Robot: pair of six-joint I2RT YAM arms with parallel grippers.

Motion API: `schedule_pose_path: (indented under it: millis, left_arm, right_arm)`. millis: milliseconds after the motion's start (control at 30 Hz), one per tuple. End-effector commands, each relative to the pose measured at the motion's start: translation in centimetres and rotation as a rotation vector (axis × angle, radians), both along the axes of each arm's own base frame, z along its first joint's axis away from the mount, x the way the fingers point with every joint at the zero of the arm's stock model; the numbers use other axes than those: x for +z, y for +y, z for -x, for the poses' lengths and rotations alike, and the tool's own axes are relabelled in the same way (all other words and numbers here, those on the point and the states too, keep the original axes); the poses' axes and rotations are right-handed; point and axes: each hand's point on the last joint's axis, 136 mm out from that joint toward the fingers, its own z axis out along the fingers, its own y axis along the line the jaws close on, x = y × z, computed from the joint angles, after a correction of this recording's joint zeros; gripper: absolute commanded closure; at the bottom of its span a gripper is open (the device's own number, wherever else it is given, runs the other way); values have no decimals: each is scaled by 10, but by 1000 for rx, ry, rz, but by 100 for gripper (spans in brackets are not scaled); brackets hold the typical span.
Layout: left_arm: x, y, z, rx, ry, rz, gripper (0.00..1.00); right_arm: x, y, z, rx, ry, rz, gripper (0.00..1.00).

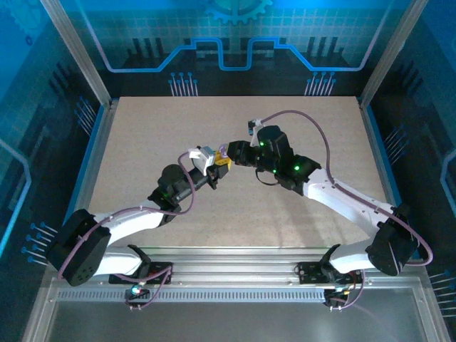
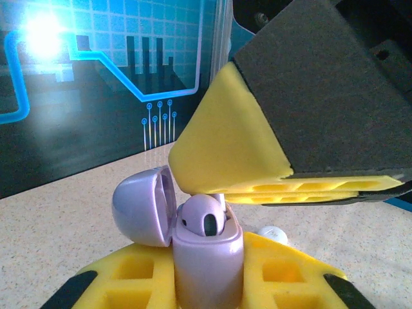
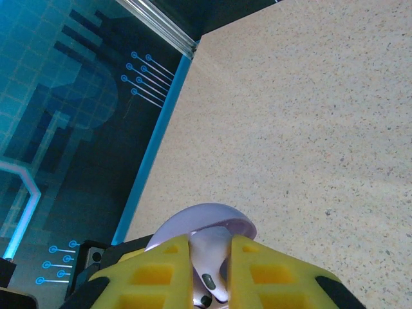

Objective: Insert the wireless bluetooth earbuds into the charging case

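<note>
The two arms meet nose to nose above the middle of the table (image 1: 142, 142). The left gripper (image 2: 207, 278) is clamped on the case (image 2: 207, 261), holding it upright between its yellow pads, clear of the tabletop. The lid (image 2: 143, 206) is swung open to one side. From the left wrist you see mostly its outer shell.

The right gripper (image 3: 209, 261) comes in from above with its jaws opening around an earbud (image 2: 205, 219). The bud's rounded lavender body sits right at the mouth of the case, its dark oval spot facing out and its pale stem running up between the yellow pads. I can't tell whether it is seated all the way down.

From the right wrist, the bud shows in the narrow gap between the two pads, with the curve of the lid just beyond.

On the table behind the case lies a small pale round thing (image 2: 273, 234) — too blurred to make out.
</note>
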Motion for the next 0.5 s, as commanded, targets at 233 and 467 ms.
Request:
schedule_pose_path:
  millis: [233, 467]
  left_arm:
    - [38, 4, -1, 23, -86, 87, 84]
    - [38, 4, -1, 22, -85, 84, 84]
  right_arm:
    - [-4, 4, 11, 32, 21, 2, 78]
    - [2, 3, 13, 33, 12, -10, 75]
